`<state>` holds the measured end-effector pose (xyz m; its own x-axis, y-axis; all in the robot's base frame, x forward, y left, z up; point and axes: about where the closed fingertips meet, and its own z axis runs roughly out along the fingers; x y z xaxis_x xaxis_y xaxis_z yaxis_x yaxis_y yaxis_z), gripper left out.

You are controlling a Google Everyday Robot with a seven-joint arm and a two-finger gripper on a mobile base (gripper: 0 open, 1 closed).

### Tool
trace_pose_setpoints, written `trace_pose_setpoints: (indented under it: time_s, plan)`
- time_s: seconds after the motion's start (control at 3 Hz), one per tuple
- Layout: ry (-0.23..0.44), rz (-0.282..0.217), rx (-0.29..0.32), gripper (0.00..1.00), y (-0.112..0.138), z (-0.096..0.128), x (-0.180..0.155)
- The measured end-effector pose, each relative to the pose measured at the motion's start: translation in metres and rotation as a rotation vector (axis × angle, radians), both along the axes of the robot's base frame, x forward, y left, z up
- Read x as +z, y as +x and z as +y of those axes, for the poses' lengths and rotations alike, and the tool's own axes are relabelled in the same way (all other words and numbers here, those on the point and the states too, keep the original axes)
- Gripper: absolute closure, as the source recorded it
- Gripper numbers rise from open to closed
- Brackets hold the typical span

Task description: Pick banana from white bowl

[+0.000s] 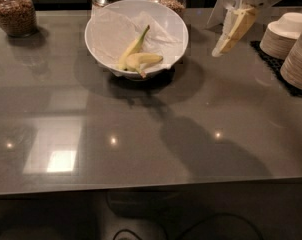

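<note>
The banana (145,61), short and plump with a dark tip, lies in the bottom of the white bowl (183,34), toward its 5 o'clock side. It touches a longer banana (133,49) whose green stem points to 1 o'clock. Crumpled paper (111,29) lines the bowl, probably to cushion the fruit and keep it from sliding. The bowl stands on the grey table (141,149) near its far edge, at about 11 o'clock. The gripper (218,50) hangs above the table at the bowl's 3 o'clock, well apart from it, angled down toward 7 o'clock. Whether it is open or closed cannot be told. It holds nothing visible. Stacked paper bowls (283,36) sit at its 3 o'clock, so the reach toward the fruit seems clear.
</note>
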<state>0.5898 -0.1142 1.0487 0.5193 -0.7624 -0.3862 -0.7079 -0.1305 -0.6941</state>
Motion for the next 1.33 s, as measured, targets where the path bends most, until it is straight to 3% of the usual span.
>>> trace_pose_setpoints:
  time_s: [0.33,0.67,1.0,1.33]
  plan:
    - [0.000,0.000,0.000,0.00,0.000,0.000,0.000]
    - [-0.039,-0.069,0.069,0.00,0.020,0.012,-0.002]
    - [-0.117,-0.175,0.204,0.00,0.052,0.039,-0.009]
    - [-0.169,-0.239,0.309,0.16,0.071,0.066,-0.019]
